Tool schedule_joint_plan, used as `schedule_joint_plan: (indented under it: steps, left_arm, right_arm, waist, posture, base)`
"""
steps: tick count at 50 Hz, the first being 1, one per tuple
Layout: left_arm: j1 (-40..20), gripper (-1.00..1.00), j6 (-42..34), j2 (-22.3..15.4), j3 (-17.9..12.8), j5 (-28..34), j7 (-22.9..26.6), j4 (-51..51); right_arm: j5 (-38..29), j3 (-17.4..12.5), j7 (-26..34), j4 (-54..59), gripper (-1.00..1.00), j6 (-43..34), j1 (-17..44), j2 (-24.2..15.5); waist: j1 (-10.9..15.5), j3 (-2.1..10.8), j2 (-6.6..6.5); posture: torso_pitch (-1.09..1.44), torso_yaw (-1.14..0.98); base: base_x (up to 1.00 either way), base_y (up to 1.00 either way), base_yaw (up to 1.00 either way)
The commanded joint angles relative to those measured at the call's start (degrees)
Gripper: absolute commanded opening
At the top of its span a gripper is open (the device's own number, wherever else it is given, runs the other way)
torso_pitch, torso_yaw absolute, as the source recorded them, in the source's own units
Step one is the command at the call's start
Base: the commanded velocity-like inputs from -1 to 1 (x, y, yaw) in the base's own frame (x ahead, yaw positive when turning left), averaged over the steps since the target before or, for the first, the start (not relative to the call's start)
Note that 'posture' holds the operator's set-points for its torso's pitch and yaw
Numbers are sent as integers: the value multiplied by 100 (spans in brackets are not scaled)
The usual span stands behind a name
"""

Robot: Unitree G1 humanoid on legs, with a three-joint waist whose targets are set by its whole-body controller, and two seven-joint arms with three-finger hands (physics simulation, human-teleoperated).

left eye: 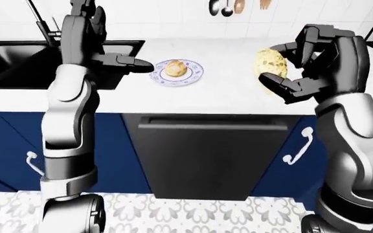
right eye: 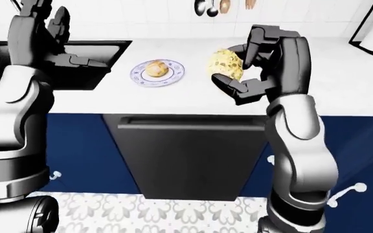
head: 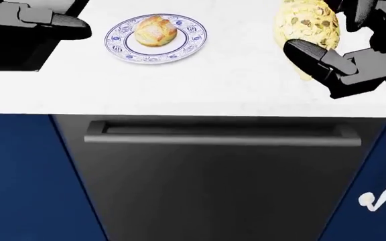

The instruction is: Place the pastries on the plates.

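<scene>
A blue-patterned plate (head: 194, 36) lies on the white counter (head: 213, 85), left of centre in the head view, with a round golden bun (head: 155, 30) on it. My right hand (right eye: 238, 65) is raised over the counter's near edge to the right of the plate. It is shut on a seeded yellow pastry (head: 307, 22), fingers over the top and thumb underneath. My left hand (left eye: 105, 39) is held up left of the plate, open and empty, with one finger (left eye: 134, 63) pointing toward the plate. No second plate shows.
A black sink (left eye: 18, 63) with a faucet (left eye: 41, 19) is set into the counter at the left. A dark dishwasher front (left eye: 212, 155) with a bar handle sits under the counter between blue cabinets (left eye: 5, 145). Utensils (left eye: 228, 6) hang on the tiled wall.
</scene>
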State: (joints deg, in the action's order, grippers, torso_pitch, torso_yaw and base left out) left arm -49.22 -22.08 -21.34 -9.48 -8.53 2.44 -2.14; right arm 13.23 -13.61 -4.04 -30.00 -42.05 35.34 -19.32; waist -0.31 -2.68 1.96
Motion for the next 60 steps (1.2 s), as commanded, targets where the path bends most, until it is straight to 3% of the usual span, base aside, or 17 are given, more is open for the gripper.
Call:
schedule_joint_plan:
  steps: [1, 7, 10, 12, 13, 22, 25, 27, 30, 37, 39, 41, 42, 44, 50, 53, 60]
  left_arm:
    - [96, 100, 188, 2, -202, 19, -91, 330]
    - [776, 100, 85, 91, -297, -89, -132, 1027]
    - [948, 100, 226, 180, -251, -87, -64, 1138]
    - [980, 100, 308, 220, -279, -56, -84, 1128]
    - [1000, 100, 365, 224, -270, -40, -67, 1145]
    - [1101, 100, 435, 234, -308, 38, -59, 1092]
    - [1139, 100, 402, 228, -324, 13, -62, 1128]
    - [1152, 100, 376, 226, -326, 15, -84, 1133]
    - [1157, 100, 357, 223, -316, 23, -84, 1176]
    - [1226, 100, 267, 189, -383, -8, -132, 1333]
    - [1212, 100, 278, 181, -369, 8, -143, 1327]
    - [1202, 100, 306, 183, -352, 32, -143, 1287]
    - [1198, 100, 305, 189, -350, 31, -139, 1278]
    - [1210, 100, 316, 181, -355, 47, -131, 1280]
    - [1212, 100, 267, 122, -419, 41, -135, 1340]
    - [1203, 100, 264, 100, -426, 50, -153, 1343]
    - [1196, 100, 252, 94, -429, 44, -157, 1340]
  right_arm:
    - [-26, -36, -100, -266, -100, 458, -67, 130]
    - [60, -106, -203, -853, -100, 337, -313, 275]
    - [100, -73, -237, -1011, -100, 424, -576, 343]
    - [202, -143, -330, -1101, -100, 432, -676, 397]
    - [194, -119, -353, -1094, -100, 474, -729, 405]
    - [212, -15, -415, -1105, -100, 464, -713, 410]
    - [222, -7, -429, -1122, -100, 424, -678, 414]
    - [236, -33, -441, -1150, -100, 362, -635, 415]
    - [196, -23, -438, -1221, -100, 321, -653, 384]
    - [257, -87, -463, -1396, -100, 189, -655, 356]
    - [251, -74, -471, -1380, -100, 222, -661, 370]
    - [239, -67, -475, -1370, -100, 228, -648, 369]
    - [236, -71, -476, -1373, -100, 215, -643, 361]
    - [254, -89, -474, -1404, -100, 182, -633, 352]
    - [261, -98, -467, -1458, -100, 154, -653, 331]
    - [270, -114, -462, -1483, -100, 122, -634, 313]
    - [257, -116, -451, -1478, -100, 151, -624, 302]
  waist:
    - [40, 161, 73]
    - [-49, 56, -161]
    - [-94, 85, -468]
    - [-92, 242, -949]
    - [-64, 81, -593]
    - [-29, 87, -122]
    - [-17, 121, 176]
    - [-62, 106, 54]
    - [-25, 204, 117]
    - [-60, 139, -183]
    - [-95, 152, -454]
    - [-71, 293, -1030]
    - [-39, 121, -580]
    - [-11, 144, -576]
    - [8, 37, -196]
    - [6, 103, 77]
    - [-110, 126, 43]
  posture:
    - [0, 0]
    - [0, 0]
    - [0, 0]
    - [0, 0]
    - [0, 0]
    - [0, 0]
    - [0, 0]
    - [0, 0]
    - [0, 0]
    - [0, 0]
    - [0, 0]
    - [0, 0]
    - [0, 0]
    - [0, 0]
    - [0, 0]
    - [0, 0]
    - [0, 0]
  base:
    - [0, 34, 0]
    - [0, 42, 0]
    - [0, 43, 0]
    - [1, 43, 0]
    - [2, 43, 0]
    - [2, 43, 0]
    - [3, 43, 0]
    - [3, 43, 0]
    - [3, 43, 0]
    - [3, 66, 0]
    - [3, 74, 0]
    - [3, 73, 0]
    - [5, 73, 0]
    - [6, 73, 0]
    - [8, 73, 0]
    - [11, 73, 0]
    - [21, 84, 0]
